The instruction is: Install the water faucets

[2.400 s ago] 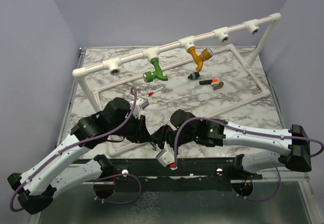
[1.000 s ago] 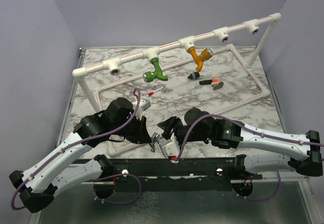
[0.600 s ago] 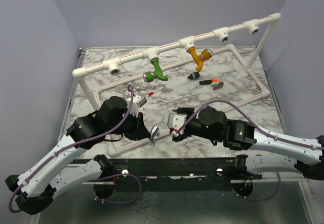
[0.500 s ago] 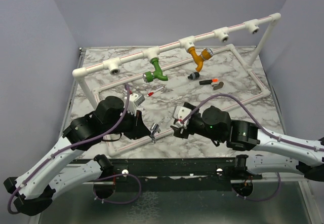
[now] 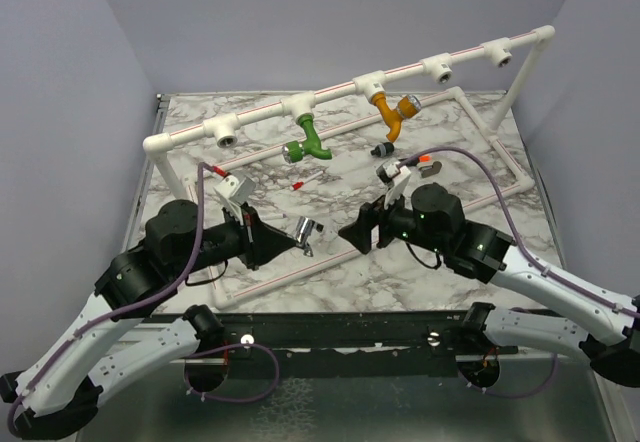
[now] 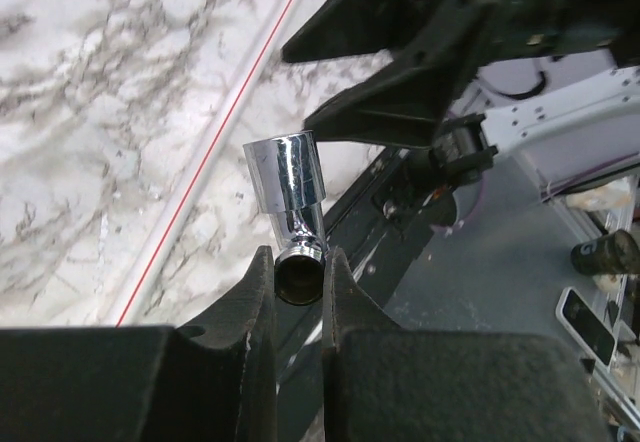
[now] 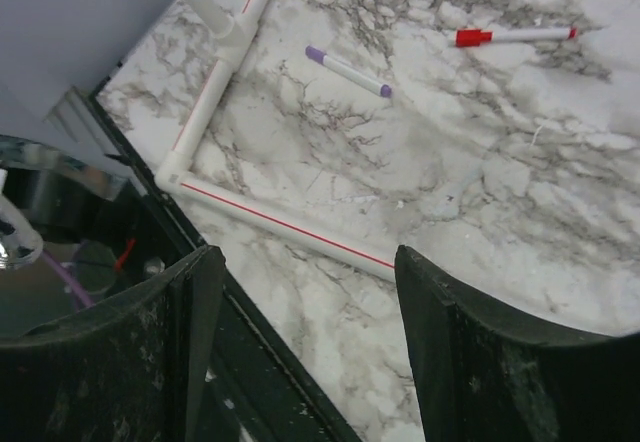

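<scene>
Marble-pattern tabletop (image 5: 400, 277), matte lilac-grey walls (image 5: 70, 82) on three sides.

Left arm: rises from the near-left corner, elbow folded, wrist pointing right across the near half of the table. The left gripper (image 5: 290, 237) is pressed together on the narrow end of the grey metal faucet (image 6: 288, 177). The wide cylindrical end sticks out past the fingertips. Polished chrome, mirror finish. It sits in the air over the near pipe of the white base frame (image 5: 470, 197), front-centre, not in any socket.

Right arm: comes in from the near-right, forearm slanting up-left, wrist pointing left at the other claw. The right gripper (image 5: 357, 234) has its fingers spread wide with nothing between them, tips near the chrome faucet but apart.

Raised white pipe rail (image 5: 330, 92) runs diagonally across the far side. The green faucet (image 5: 311, 142), plastic with a curved spout, and the mustard-orange faucet (image 5: 391, 114) hang from adjacent tees. Free tees (image 5: 225, 132): one left of green, two right of orange.

Open marble lies between claws and rail. A red-tipped stick (image 7: 515, 35) and a purple-tipped stick (image 7: 347, 70) lie flat there.
</scene>
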